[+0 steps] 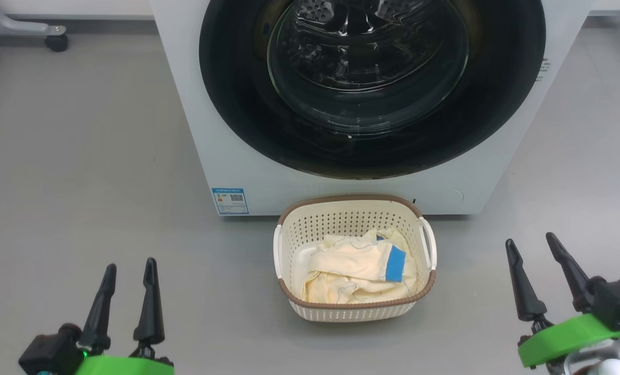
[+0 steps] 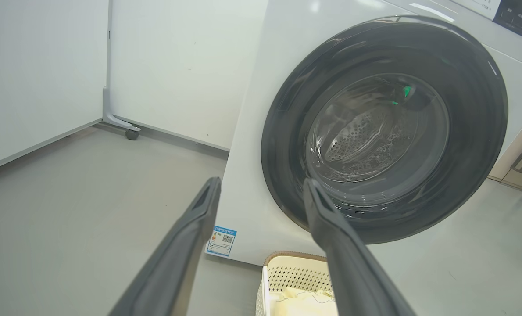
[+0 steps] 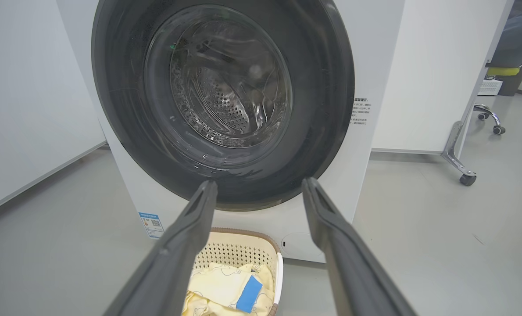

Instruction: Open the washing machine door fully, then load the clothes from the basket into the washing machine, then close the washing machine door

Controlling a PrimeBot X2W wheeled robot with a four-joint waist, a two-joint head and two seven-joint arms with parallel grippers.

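Washing machine door (image 1: 367,67) sits shut on the white washing machine (image 1: 195,130), where you can see a blue sticker (image 1: 230,200) with a QR code low at the front's left corner and a column of writing (image 3: 360,112) right of the door, both too small to read. Just before the machine, below the door, stands the basket (image 1: 351,200) with the clothes (image 1: 354,268) heaped inside. Your left gripper (image 1: 130,264) and right gripper (image 1: 529,239) hang either side of it, jaws wide and empty.

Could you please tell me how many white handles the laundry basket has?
2 on the basket: in the head view, the left handle runs along its left side and the right handle along its right side. None seems hidden.
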